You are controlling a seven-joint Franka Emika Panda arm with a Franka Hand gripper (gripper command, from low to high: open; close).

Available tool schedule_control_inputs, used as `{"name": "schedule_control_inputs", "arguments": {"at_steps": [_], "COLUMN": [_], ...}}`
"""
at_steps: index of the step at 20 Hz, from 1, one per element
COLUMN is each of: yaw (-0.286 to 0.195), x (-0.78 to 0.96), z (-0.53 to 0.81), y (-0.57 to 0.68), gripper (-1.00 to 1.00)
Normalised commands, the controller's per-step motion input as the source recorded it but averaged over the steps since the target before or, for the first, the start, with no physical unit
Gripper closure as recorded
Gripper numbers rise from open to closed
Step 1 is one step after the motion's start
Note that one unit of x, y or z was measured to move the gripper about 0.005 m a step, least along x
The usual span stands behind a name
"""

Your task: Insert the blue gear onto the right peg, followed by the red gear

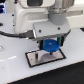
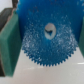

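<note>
Gripper jaws are clamped on the flat bright-blue toothed plastic gear. We see it hanging just above the black-bordered white rectangular plate.

Exterior view: set off the arm, raised, looking down at the counter from moderate range, taking in arm and plate. Wrist view: very close, looking along the tool. Both views share the blue gear.
</note>
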Motion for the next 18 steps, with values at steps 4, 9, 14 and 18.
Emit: {"name": "schedule_control_inputs", "arguments": {"at_steps": [4,9,14,18], "yaw": [0.0,0.0,0.0,0.0], "x": [0.23,0.27,0.43,0.52], "z": [0.0,-0.01,0.3,0.38], "y": [-0.09,-0.05,0.03,0.03], "gripper": [1.0,1.0,1.0,1.0]}}
